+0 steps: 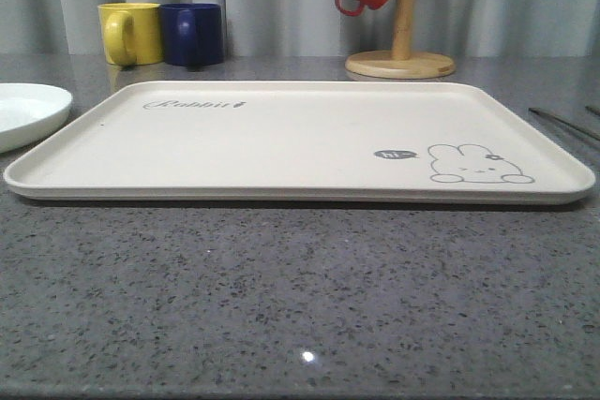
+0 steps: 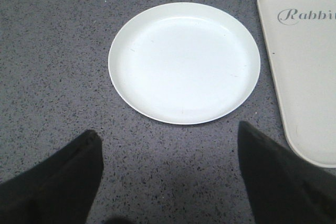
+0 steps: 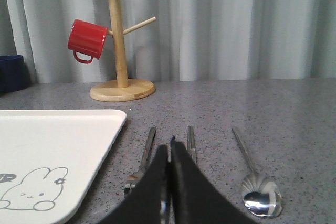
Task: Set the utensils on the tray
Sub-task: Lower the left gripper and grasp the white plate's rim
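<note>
Beside the bare tray on the table, the fork, chopsticks and spoon lie; right gripper pressed together, left gripper spread apart near the plate.

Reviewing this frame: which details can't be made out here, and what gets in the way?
- Fork: tines hidden behind the shut right gripper, right wrist view.
- Chopsticks: near ends hidden by the same gripper; front view's right edge crops them.
- Tray: lettering cut off by the left wrist view's edge.
</note>
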